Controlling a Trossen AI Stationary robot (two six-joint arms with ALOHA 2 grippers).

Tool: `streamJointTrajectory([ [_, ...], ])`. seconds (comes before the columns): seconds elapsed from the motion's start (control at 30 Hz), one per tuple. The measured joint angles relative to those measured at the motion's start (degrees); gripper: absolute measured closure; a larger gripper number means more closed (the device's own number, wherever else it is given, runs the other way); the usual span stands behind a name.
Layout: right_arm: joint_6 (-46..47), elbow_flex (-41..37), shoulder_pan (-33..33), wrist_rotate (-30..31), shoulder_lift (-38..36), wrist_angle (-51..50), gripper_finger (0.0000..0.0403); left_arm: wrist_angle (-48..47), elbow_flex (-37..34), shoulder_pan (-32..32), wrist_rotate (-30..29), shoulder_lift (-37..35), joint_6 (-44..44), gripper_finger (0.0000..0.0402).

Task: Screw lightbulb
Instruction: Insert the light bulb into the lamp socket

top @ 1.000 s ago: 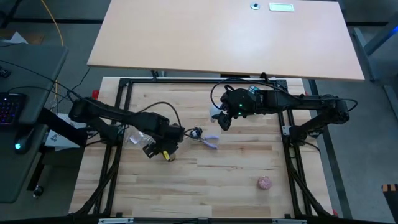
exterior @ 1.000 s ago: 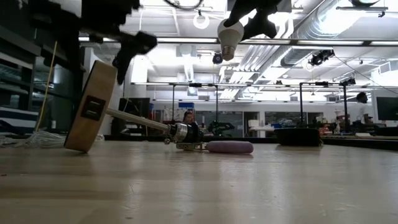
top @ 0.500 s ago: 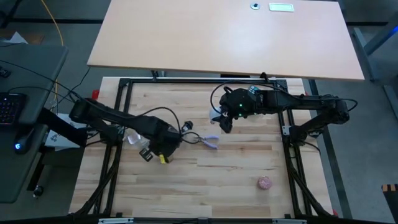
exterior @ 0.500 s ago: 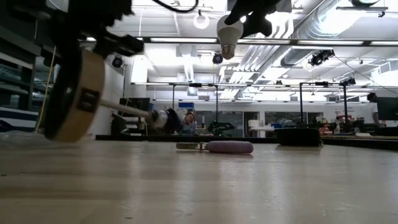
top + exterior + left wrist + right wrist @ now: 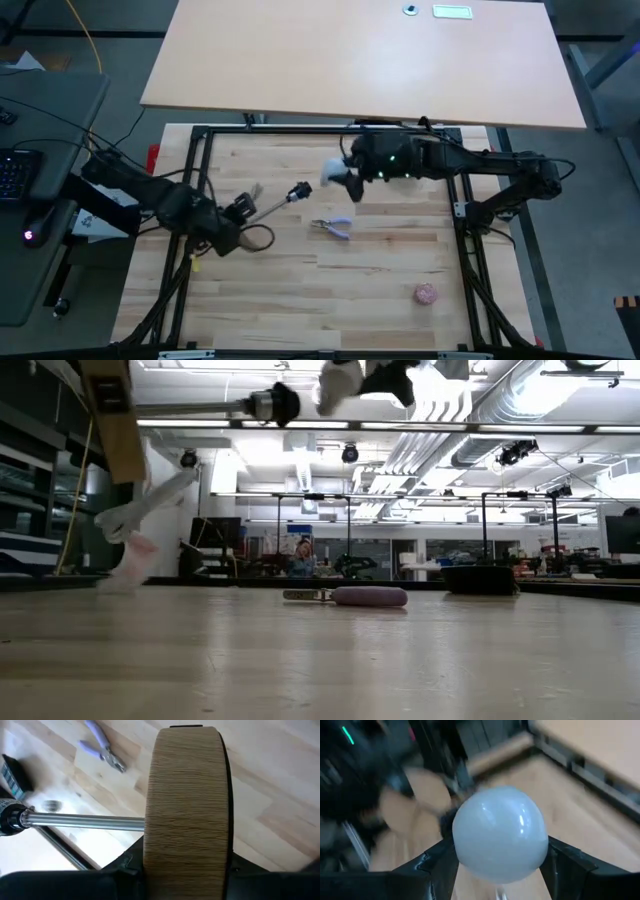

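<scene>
The white lightbulb (image 5: pixel 497 832) hangs in the air above the table's far middle (image 5: pixel 328 169), with my right gripper (image 5: pixel 348 181) shut on it. My left gripper (image 5: pixel 237 209) is shut on a round wooden disc (image 5: pixel 187 810) and holds it high over the table's left part (image 5: pixel 110 405). A thin metal stem (image 5: pixel 85 821) runs from the disc to a black socket (image 5: pixel 299 189). The socket (image 5: pixel 276 404) sits just left of the bulb (image 5: pixel 340 380); they do not touch. My left gripper pinches the wooden disc across its thickness, one finger (image 5: pixel 125 867) on each flat face, at the rim's near part (image 5: pixel 185 870). The disc is lifted clear and stands on edge. Its stem lies about level and points toward the table's right, at the bulb. My right gripper pinches the bulb's frosted round head (image 5: pixel 465 850) between its two fingers (image 5: pixel 565 862), one on each side. The fingers come from the table's right, slanting a little down. The bulb is lifted clear, high above the table.
Purple-handled pliers (image 5: pixel 334 227) lie flat on the boards near the middle, also seen in the low view (image 5: pixel 345 596). A pinkish ball (image 5: pixel 427 294) rests at the near right. A dark cable loop (image 5: pixel 256 238) lies just near of my left gripper.
My left gripper has taken hold of the wooden disc, which stood tilted on the table, and has risen with it toward the left and far edges. The disc is now lifted clear, its stem swung up level toward the bulb. My right gripper has tipped up, turning the bulb toward the socket.
</scene>
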Motion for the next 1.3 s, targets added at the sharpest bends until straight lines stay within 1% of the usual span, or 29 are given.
streamJointTrajectory([
  [0.07, 1.61, 0.0, -1.17, -0.1, -0.57, 5.67, 0.0169, -3.03, -0.08, -1.69, -1.99, -0.5, -0.52, 0.0295],
  [0.17, 4.18, -0.22, -2.44, -0.07, -1.67, 12.58, 0.0169, -6.42, -0.11, -4.04, -7.38, -0.58, -0.08, 0.0295],
  [0.2, 4.67, -1.03, -2.47, 0.02, -1.78, 16.85, 0.0169, -6.96, -0.11, -4.56, -9.39, -0.58, -0.13, 0.0295],
  [0.3, 8.66, -6.49, -1.66, -0.06, -1.89, 30.2, 0.0169, -6.73, -0.11, -5.86, -15.14, -0.77, -1.25, 0.0295],
  [0.4, 13.26, -12.5, -0.97, -0.02, -1.81, 42.42, 0.0169, -6.55, -0.11, -6.8, -19.91, -1.82, -4.68, 0.0295],
  [0.5, 15.09, -15.49, -0.86, 0.7, -1.8, 52.18, 0.0169, -6.58, -0.11, -8.43, -21.09, -3.58, -8.85, 0.0295],
  [0.53, 15.07, -15.56, -1.04, 0.84, -1.82, 53.2, 0.0169, -6.52, -0.11, -9.07, -21.07, -4.03, -9.27, 0.0295],
  [0.6, 14.59, -14.54, -1.95, 0.68, -1.86, 51.58, 0.0169, -6.45, -0.11, -10.16, -20.97, -4.54, -8.1, 0.0295],
  [0.73, 9.39, -9.74, -2.93, -1.78, -1.86, 39.79, 0.0169, -5.81, -0.11, -10.9, -21.18, -4.86, -2.5, 0.0295],
  [0.83, 4.38, -7.14, -2.78, -3.6, -1.86, 33.7, 0.0169, -4.99, -0.11, -10.17, -21.48, -4.79, -3.02, 0.0295],
  [0.93, 1.47, -5.49, -2.32, -6.76, -1.84, 33.61, 0.0169, -4.87, -0.11, -9.87, -21.49, -4.82, -4.92, 0.0295],
  [1.03, -0.93, -4.94, -2.38, -8.23, -1.88, 33.74, 0.0169, -3.17, -0.11, -9.94, -21.91, -4.82, -5.7, 0.0295],
  [1.17, -3.86, -4.96, -2.44, -11.54, -1.84, 33.66, 0.0169, 2.97, -0.11, -10.57, -22.37, -4.82, -6.02, 0.0295],
  [1.3, -6.1, -4.94, -3.17, -14.11, -1.88, 35.13, 0.0169, 7.98, -0.09, -11.78, -23.39, -4.8, -3.16, 0.0295],
])
